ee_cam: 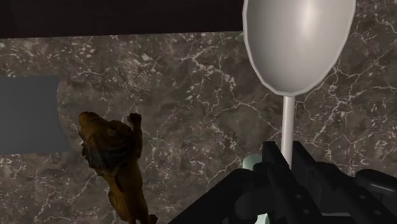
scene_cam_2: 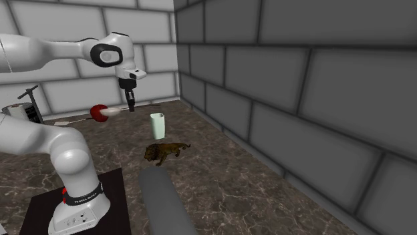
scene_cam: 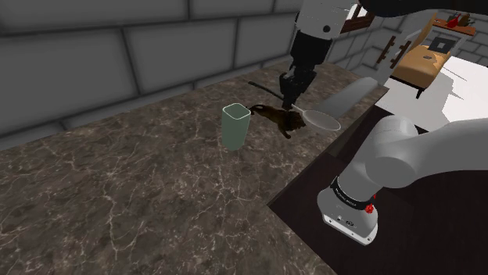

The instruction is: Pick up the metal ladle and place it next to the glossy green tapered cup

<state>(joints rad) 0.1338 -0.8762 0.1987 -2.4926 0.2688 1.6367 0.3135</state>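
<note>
My gripper holds a pale grey ladle in the air, off to one side of a pale green cup.

My two black fingers are clamped on the ladle's thin handle. In the wrist view the stem runs out from between them to the wide bowl. The ladle is clear of the dark marble counter and roughly level. Its long axis points away from the cup, with the handle end nearer the cup and the bowl farther. The cup stands upright, lower than my hand. A small brown lion figure sits on the counter near the cup, away from the side I would come in from. I judge the next move to be a short carry toward the cup, then down onto bare counter clear of the lion.
</note>
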